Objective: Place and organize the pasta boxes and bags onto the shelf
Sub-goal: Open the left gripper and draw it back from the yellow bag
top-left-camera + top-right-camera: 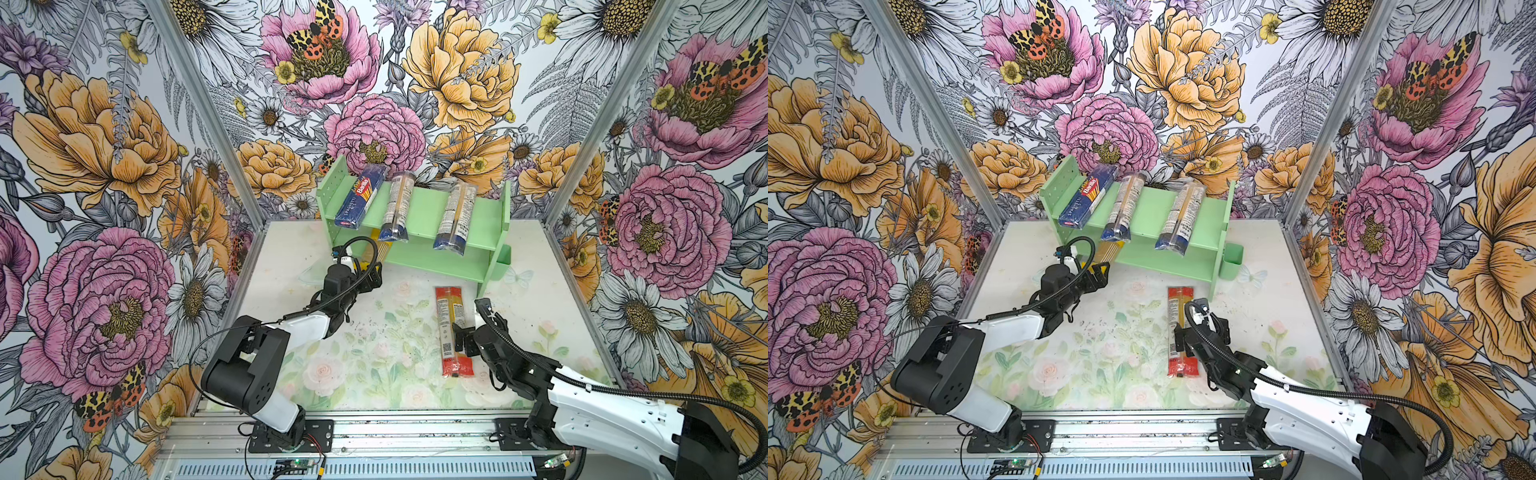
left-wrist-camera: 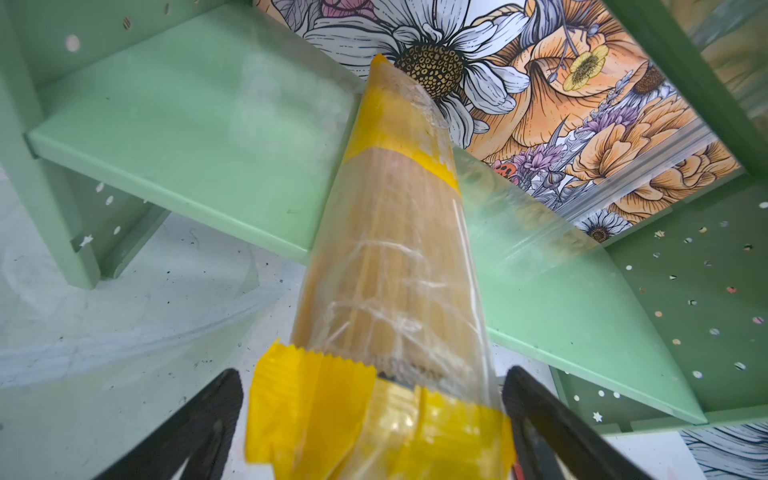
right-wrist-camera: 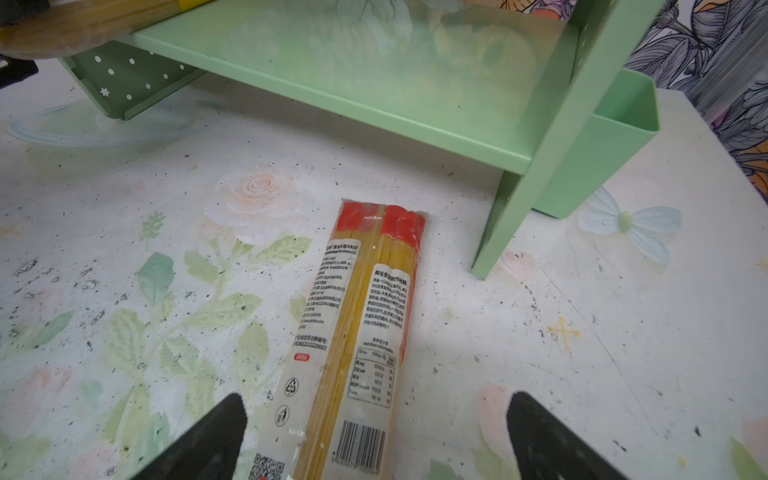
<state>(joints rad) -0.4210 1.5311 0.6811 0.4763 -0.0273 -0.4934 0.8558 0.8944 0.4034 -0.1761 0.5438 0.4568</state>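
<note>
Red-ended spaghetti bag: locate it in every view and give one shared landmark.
Top view: red-ended bag flat on table, right of centre.
Top view: same place.
Left wrist: not in it.
Right wrist: it runs into the open right tool.
Landmark: green shelf.

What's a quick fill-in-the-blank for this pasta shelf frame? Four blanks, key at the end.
1. The shelf holds ____ packs on its top tier.
2. The dark blue box is branded ____.
3. The unshelved bag on the table has ____ ends.
4. The left gripper has its jaws ____ around the yellow bag.
Missing words: three; Barilla; red; open.
</note>
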